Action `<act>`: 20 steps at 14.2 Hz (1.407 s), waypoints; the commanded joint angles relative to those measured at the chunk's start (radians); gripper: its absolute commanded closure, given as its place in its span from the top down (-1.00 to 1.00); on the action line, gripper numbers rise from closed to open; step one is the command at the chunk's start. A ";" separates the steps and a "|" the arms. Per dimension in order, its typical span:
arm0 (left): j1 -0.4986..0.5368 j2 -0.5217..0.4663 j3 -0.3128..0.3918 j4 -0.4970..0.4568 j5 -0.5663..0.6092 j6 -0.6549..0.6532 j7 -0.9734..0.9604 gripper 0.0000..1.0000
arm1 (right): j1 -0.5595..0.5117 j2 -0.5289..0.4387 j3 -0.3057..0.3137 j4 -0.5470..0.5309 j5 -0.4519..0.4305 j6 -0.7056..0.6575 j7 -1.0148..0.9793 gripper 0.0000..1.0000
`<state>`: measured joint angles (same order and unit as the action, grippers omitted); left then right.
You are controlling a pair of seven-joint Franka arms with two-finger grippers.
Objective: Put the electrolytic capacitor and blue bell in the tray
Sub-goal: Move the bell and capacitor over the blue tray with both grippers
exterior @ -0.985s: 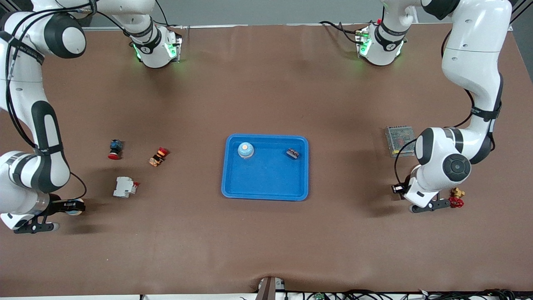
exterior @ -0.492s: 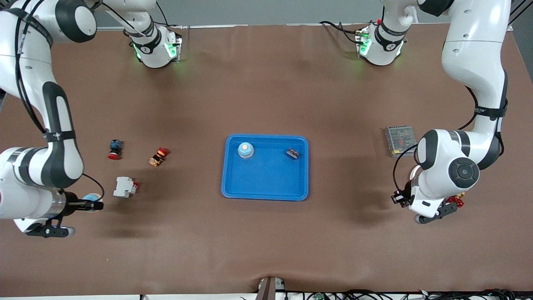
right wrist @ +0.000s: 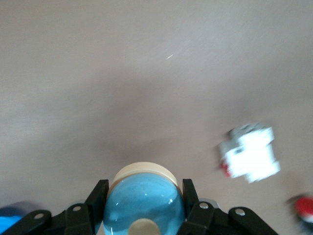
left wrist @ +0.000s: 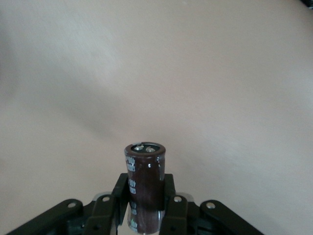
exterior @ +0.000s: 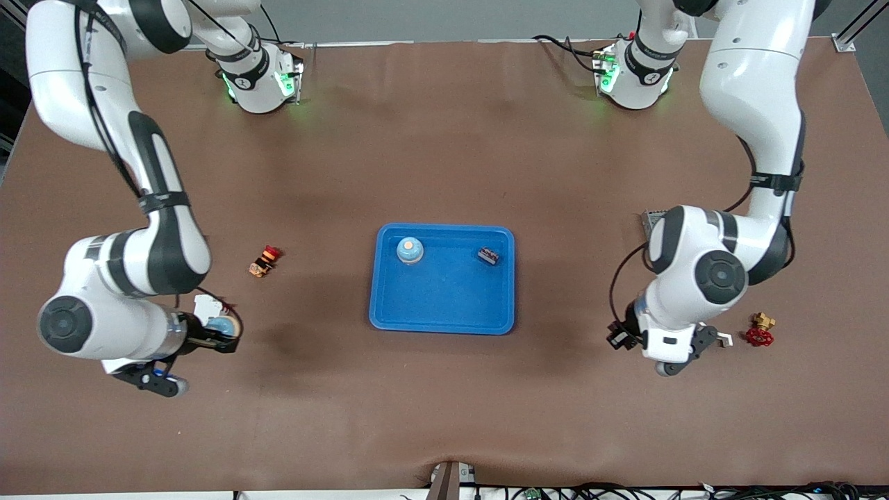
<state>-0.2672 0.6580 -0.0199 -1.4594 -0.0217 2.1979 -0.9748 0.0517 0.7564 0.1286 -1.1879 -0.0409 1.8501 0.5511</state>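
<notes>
Dark brown capacitor (left wrist: 144,188) clamped in left gripper (left wrist: 145,208), long axis running out past the fingertips, silver-vented end outward, over bare counter (exterior: 444,417) toward the left arm's end. Glossy blue domed bell (right wrist: 144,205) on cream base clamped in right gripper (right wrist: 144,213), now carried closer to tray (exterior: 442,324) than before.

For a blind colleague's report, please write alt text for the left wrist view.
The left gripper is shut on a dark brown electrolytic capacitor, which stands upright between its black fingers with its silver-marked top showing. Only the plain brown table fills the rest of the view.
</notes>
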 commanded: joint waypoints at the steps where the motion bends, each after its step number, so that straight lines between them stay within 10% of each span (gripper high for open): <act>1: -0.055 0.054 0.011 0.083 -0.015 -0.021 -0.131 -1.00 | 0.097 -0.026 -0.007 -0.018 0.010 -0.005 0.212 -1.00; 20: -0.313 0.158 0.040 0.122 -0.004 0.178 -0.562 -1.00 | 0.433 0.014 -0.021 -0.242 -0.001 0.449 0.790 -1.00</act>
<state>-0.5507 0.7907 0.0048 -1.3621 -0.0218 2.3406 -1.4912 0.4702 0.7722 0.1215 -1.4142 -0.0390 2.2873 1.3212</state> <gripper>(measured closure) 0.674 0.344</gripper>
